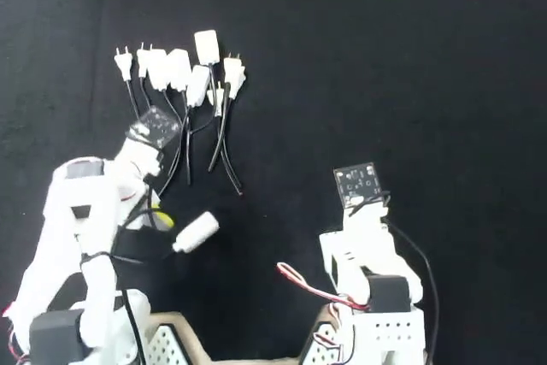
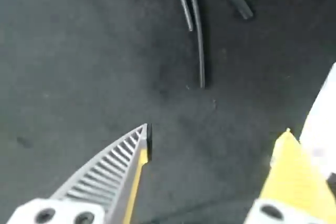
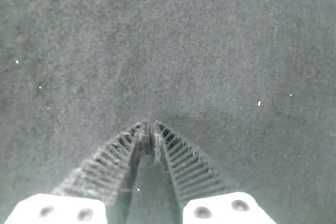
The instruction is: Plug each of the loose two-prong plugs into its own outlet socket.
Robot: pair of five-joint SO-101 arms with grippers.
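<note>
Several white two-prong plugs (image 1: 124,63) and white outlet sockets (image 1: 205,44) lie bunched at the far left of the black cloth, their black cables (image 1: 224,147) trailing toward me. My left gripper (image 2: 217,131) is open just above the cloth with nothing between its fingers. The loose cable ends (image 2: 198,40) lie a little ahead of it. In the high view the left gripper (image 1: 181,226) sits nearer to me than the cluster. My right gripper (image 3: 150,129) is shut on nothing over bare cloth, far to the right of the plugs.
The right arm (image 1: 369,254) stands folded at the near right, a dark circuit board (image 1: 358,182) on its wrist. Black cloth (image 1: 410,74) covers the table's middle and right. The arm bases (image 1: 162,344) stand at the near edge.
</note>
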